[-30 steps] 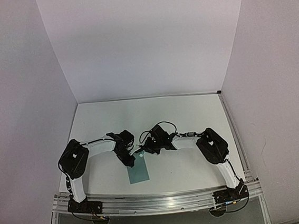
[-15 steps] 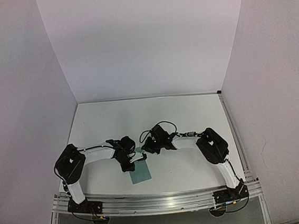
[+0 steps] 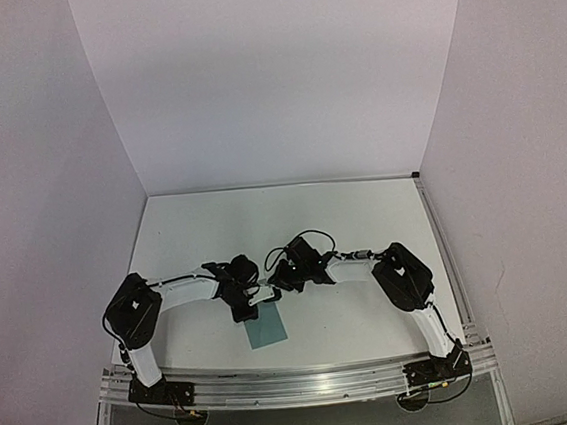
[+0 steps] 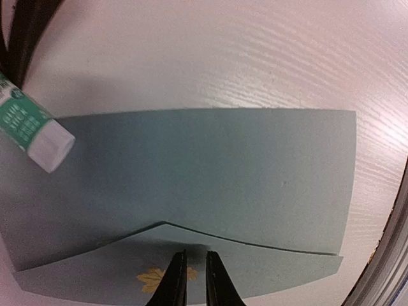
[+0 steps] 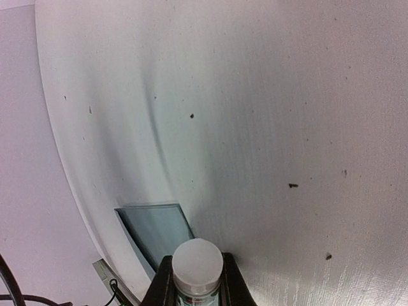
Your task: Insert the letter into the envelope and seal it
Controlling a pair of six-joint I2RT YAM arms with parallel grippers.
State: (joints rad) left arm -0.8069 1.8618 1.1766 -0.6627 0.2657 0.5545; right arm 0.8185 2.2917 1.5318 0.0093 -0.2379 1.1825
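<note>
Two pincers: the left pincer (image 4: 195, 255) hovers low over the envelope's flap, fingers drawn almost together with a slim gap and nothing between them; the right pincer (image 5: 197, 260) is clamped on a green-and-white plastic glue stick (image 4: 35, 131).
Envelope: the teal rectangular paper envelope (image 4: 210, 172) lies flat on the table, at about 6 o'clock from the left pincer in the top view. Its shallow triangular flap (image 4: 255, 264) seems folded over the body and bears a small gold leaf mark (image 4: 152, 278).
Letter: the tan bordered sheet shows in no view (probably inside already, though I cannot tell).
Glue stick: at 10 o'clock in the left wrist view, with its white end over the envelope's edge.
Risk: the light paper could skid or crease if the stick drags while the flap is unpinned. If the white end is a cap, no glue would transfer. A flap pressed askew would seal crooked.
Table: white (image 5: 268, 95), faintly grained, with a few dark specks.
Room: plain white panels (image 3: 270, 73) at 9, 12 and 3 o'clock, and a metal rail (image 3: 300, 382) at 6 o'clock.
</note>
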